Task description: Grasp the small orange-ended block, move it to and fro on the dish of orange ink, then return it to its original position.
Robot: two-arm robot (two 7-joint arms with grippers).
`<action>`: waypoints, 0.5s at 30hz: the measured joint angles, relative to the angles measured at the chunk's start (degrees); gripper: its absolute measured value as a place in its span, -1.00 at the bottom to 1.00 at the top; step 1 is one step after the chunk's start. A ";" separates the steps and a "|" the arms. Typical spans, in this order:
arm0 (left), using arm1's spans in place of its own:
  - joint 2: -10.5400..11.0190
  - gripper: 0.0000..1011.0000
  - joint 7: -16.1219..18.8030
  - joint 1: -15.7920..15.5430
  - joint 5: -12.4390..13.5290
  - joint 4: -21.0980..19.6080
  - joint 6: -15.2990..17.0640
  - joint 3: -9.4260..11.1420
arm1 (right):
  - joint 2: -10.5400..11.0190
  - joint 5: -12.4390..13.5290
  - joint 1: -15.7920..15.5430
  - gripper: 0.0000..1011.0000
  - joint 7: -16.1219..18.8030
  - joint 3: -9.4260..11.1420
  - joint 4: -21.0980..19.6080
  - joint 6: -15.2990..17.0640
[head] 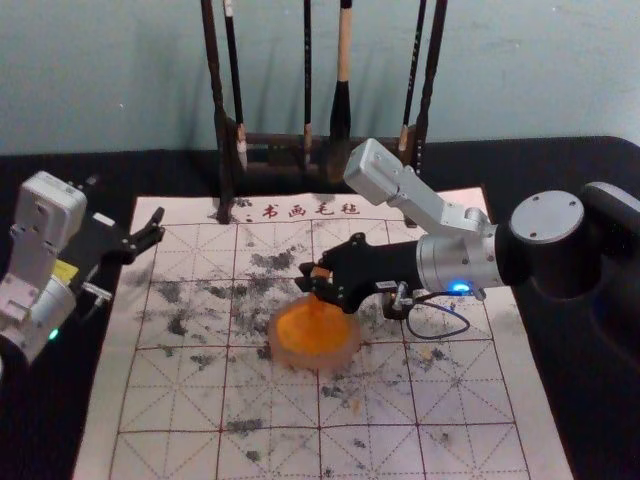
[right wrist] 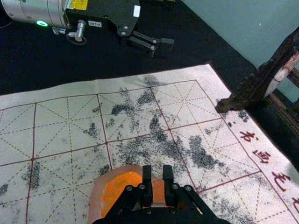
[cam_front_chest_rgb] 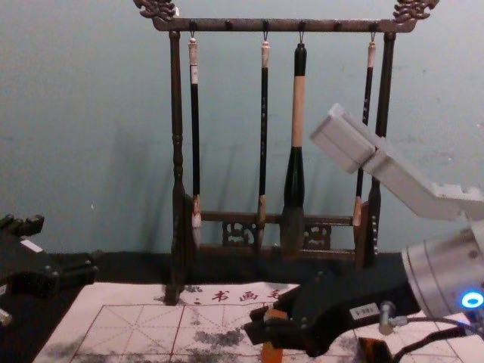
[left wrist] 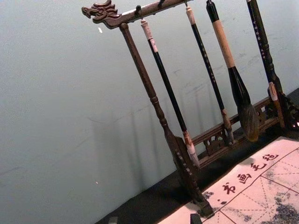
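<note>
Right claw [head: 312, 287] is working: I've got it reaching in from my right over the middle of the mat [head: 470, 400], its fingers closed on the block [head: 320, 273]. Block is roughly upright, orange-brown up top, bright orange lower down in the chest view, gripped between both fingers in the right wrist view. It sits over the far part of the dish [head: 351, 355], a round pale one with orange ink [head: 308, 330] inside; can't tell whether the lower end touches the ink. Left claw [head: 150, 232] is parked at the mat's far left corner, fingers spread wide with nothing between them. Small dark holder-like object [head: 395, 306] just right of the dish, partly under the right arm. Mat is white, red grid, black smudges, red characters along the far edge, lying on the black counter [head: 560, 153]. Behind it, dark wooden rack [cam_front_chest_rgb: 287, 25], four brushes hanging in a row, tips down; the thick one [cam_front_chest_rgb: 296, 178] has a light wood section on its handle. Pale blue-green wall [cam_front_chest_rgb: 91, 113] at the back.
</note>
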 joint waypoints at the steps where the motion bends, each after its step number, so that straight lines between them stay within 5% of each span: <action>1: 0.00 0.98 0.00 0.00 0.00 0.00 0.00 0.00 | 0.08 0.00 -0.03 -0.74 0.01 0.04 -0.07 0.00; 15: 0.00 0.98 0.00 0.00 0.00 0.00 0.00 0.00 | 1.71 0.53 -1.01 -0.74 0.39 0.63 -1.91 -0.08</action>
